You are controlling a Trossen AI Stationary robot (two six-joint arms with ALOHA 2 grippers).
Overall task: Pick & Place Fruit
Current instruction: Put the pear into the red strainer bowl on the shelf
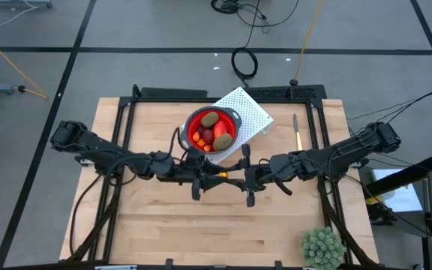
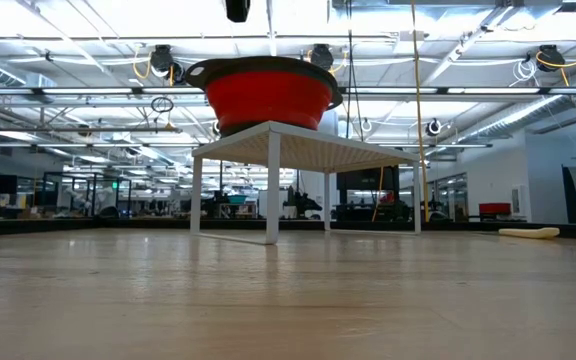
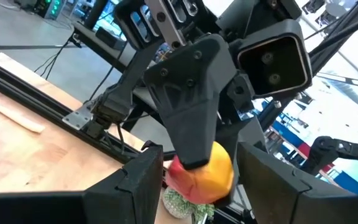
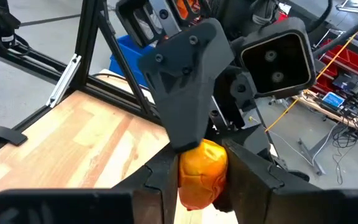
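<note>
High view: red bowl [image 1: 211, 128] holds fruit [image 1: 211, 119]; both claws clamp red-orange piece [image 1: 217, 175].

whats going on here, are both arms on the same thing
Yes. The two arms meet over the middle of the table, and the left gripper and right gripper both have their fingers around one red-orange toy fruit, which looks like a hand-over in mid-air. Behind them, the red bowl sits on a white rack and already holds several fruit pieces. A spiky green plant stands near the table's front right corner.
</note>
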